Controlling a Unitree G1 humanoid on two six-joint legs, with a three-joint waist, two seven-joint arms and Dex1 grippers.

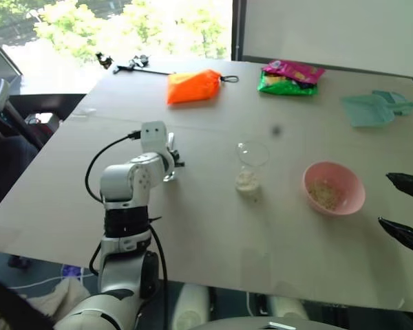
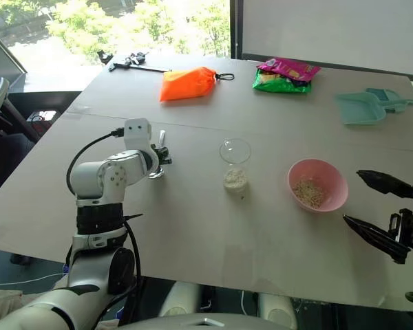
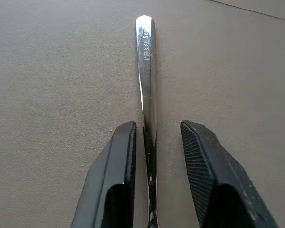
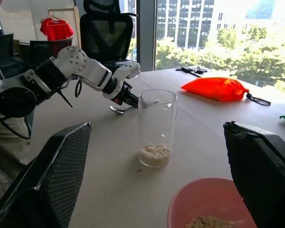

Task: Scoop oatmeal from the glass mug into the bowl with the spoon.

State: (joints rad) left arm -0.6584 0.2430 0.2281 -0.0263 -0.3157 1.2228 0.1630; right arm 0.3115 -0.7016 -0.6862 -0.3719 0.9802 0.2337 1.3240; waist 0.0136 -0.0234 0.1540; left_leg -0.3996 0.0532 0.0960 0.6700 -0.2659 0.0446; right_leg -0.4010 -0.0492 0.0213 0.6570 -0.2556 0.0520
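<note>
The silver spoon lies flat on the grey table, left of the glass mug. My left gripper is lowered over the spoon's handle, one finger on each side. One finger is almost against the handle and a gap shows at the other, and the gripper is partly open and closing. A small heap of oatmeal lies in the bottom of the mug. To the right of the mug, the pink bowl has some grains in it. My right gripper hovers open to the right of the bowl, holding nothing.
An orange bag, a green and pink snack packet and a teal scoop lie along the far half of the table. A black tool sits at the far left corner. The table's near edge is close below my arms.
</note>
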